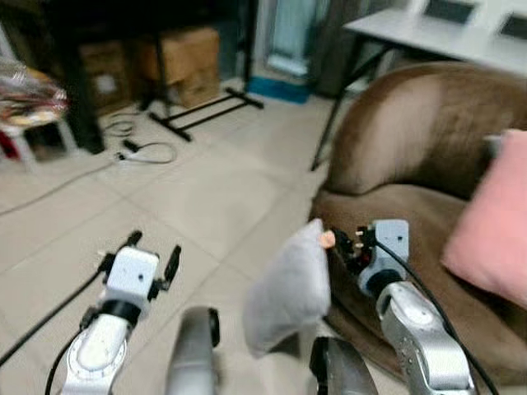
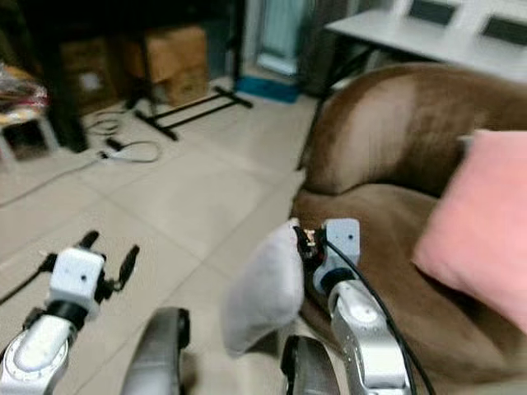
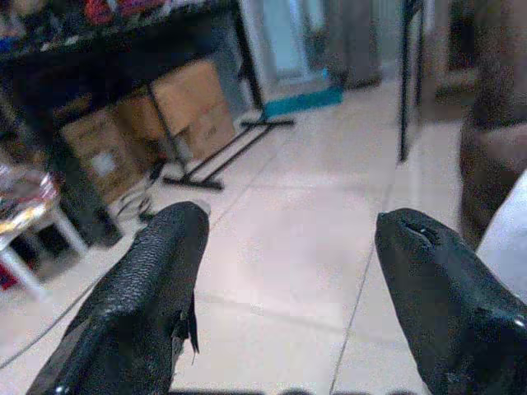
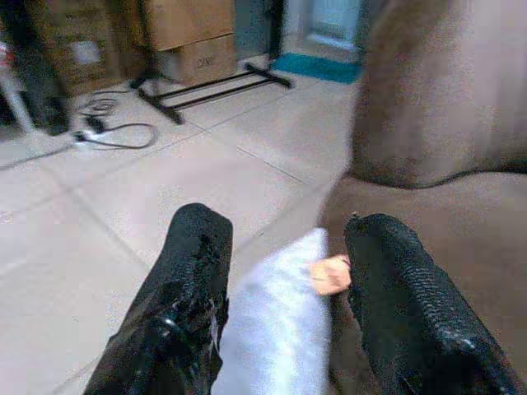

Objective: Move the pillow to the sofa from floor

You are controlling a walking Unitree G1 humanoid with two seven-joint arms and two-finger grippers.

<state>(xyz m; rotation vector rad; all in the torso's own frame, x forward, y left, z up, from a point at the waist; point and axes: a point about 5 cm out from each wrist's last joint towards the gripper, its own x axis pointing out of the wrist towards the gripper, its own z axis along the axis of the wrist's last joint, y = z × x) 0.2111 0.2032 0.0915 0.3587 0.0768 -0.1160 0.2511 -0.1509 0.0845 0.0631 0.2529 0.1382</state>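
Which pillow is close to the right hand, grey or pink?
The grey pillow, close to the right hand beside the sofa's edge; the pink pillow lies on the sofa.

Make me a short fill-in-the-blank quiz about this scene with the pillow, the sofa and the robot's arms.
1. The right gripper is close to a pillow whose colour is ____.
2. The pillow already lying on the brown sofa is ____.
3. The left gripper, with open jaws, holds ____.
4. Under the dark shelf at the back stand cardboard ____.

Missing words: grey; pink; nothing; boxes
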